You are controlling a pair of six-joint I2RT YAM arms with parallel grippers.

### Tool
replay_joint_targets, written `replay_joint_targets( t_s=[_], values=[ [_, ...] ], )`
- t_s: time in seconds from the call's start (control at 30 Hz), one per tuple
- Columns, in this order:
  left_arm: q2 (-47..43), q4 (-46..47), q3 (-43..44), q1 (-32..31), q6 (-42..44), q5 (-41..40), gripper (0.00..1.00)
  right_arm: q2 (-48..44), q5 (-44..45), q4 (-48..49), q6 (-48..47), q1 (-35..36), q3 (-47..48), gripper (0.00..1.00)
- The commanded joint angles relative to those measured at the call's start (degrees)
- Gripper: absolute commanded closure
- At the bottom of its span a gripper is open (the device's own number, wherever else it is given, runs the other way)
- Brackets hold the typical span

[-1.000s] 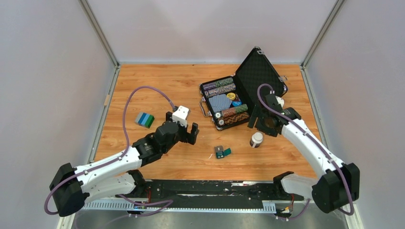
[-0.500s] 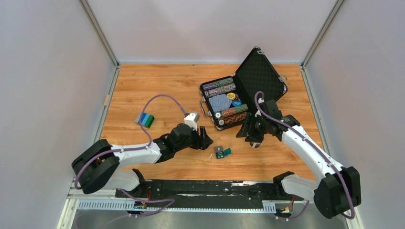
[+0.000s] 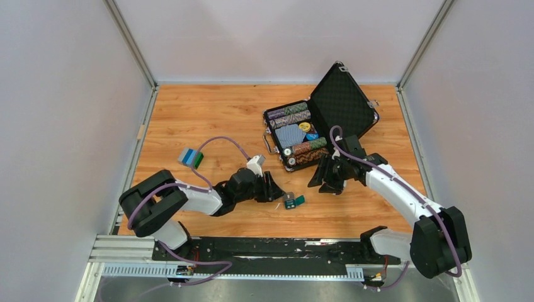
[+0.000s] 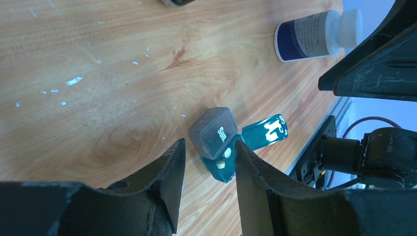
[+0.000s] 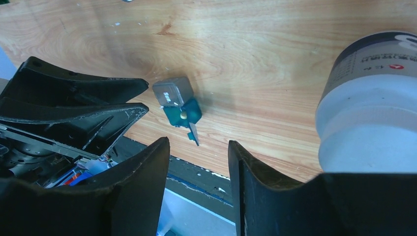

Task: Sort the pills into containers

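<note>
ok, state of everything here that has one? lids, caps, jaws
teal pill box: lid open, pale pills inside
grey Sun box: lid shut
white-capped bottle: cap on
chip case: lid open, chips inside
left gripper: jaws open, holding nothing
right gripper: jaws open, holding nothing, bottle just beside one finger

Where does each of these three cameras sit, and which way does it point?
Top external: above and behind the arms, looking down on the wooden table; both arms show.
Left wrist: on the left arm, looking low across the table at the teal pill box; the open left tool frames it.
Right wrist: on the right arm, facing that box past the white-capped bottle; the open right tool shows.
Shared: both wrist views see the box and the other arm.
</note>
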Motion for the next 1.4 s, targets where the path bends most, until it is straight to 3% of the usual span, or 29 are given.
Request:
replay_joint_targets(
  t_s=[0.0,0.4,0.6,1.1,1.37],
  values=[
    [2.2,7.4,-0.6,0.1,-4.1,1.4,0.52,0.4,0.6,2.5,0.8,-0.1,-1.0,0.52],
    [7.5,7.7,0.9,-0.5,-9.8,1.6,0.60,2.3,-0.1,4.8,0.4,-0.1,-2.8,0.53],
    [6.6,2.8,2.3,-1.2,-9.0,0.2,0.60,3.6,-1.5,5.8,-0.3,0.1,-3.6,0.53],
    [9.1,3.5,2.8,-1.9,-11.9,-1.2,0.58,7.7,-1.2,7.7,-1.0,2.6,-4.7,0.54],
    [8.7,-3.4,4.6,-2.8,-11.7,-3.8,0.58,8.1,0.3,7.6,-1.6,4.1,-4.7,0.54]
  ],
)
